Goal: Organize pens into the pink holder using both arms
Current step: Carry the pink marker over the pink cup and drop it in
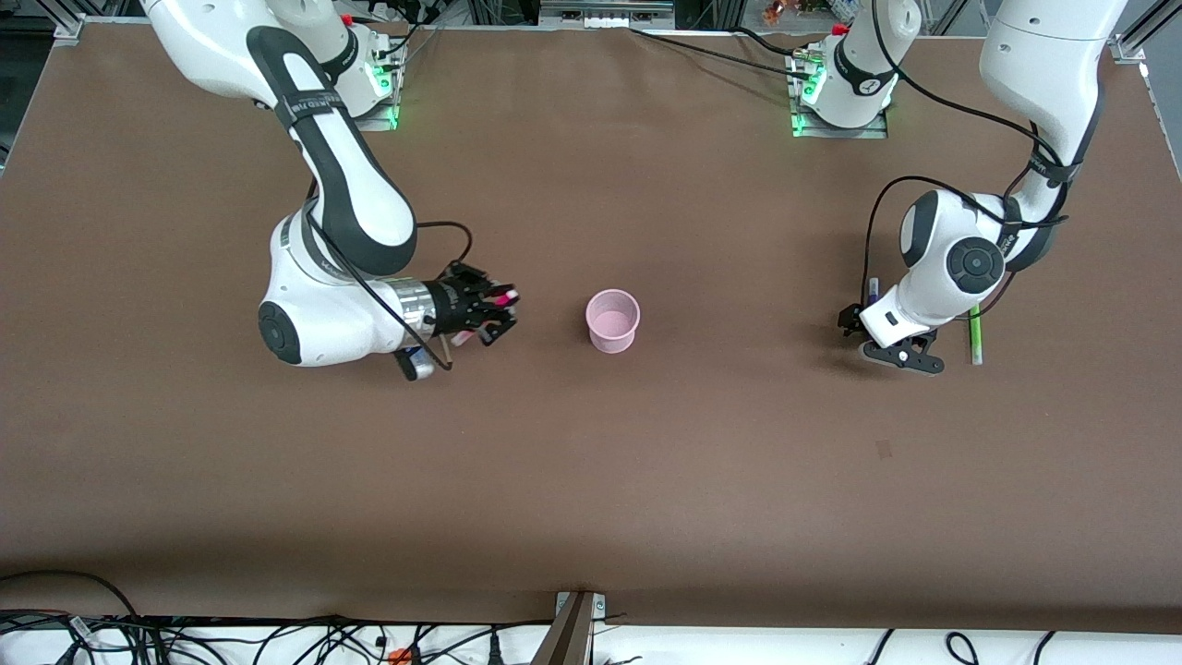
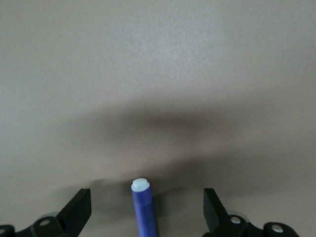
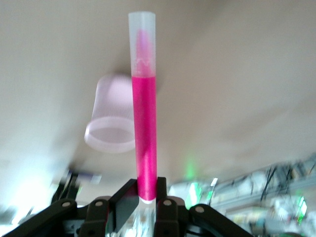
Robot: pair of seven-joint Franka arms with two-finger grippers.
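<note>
My right gripper (image 1: 494, 314) is shut on the magenta-pink pen (image 1: 504, 297) and holds it above the table, beside the pink holder (image 1: 612, 320), toward the right arm's end. In the right wrist view the pen (image 3: 144, 123) stands out from the gripper (image 3: 147, 190), its pale end near the holder (image 3: 111, 121). My left gripper (image 1: 868, 319) is low over the dark purple pen (image 1: 873, 290). In the left wrist view its open fingers (image 2: 79, 210) stand on either side of that pen (image 2: 143, 207) without touching it. The green pen (image 1: 974, 337) lies beside the left hand. The yellow pen is mostly hidden under the right arm.
The holder stands upright near the middle of the brown table (image 1: 591, 480), with nothing in it that I can see. Cables and a bracket (image 1: 572, 628) run along the table edge nearest the front camera. The arm bases (image 1: 836, 102) stand along the other edge.
</note>
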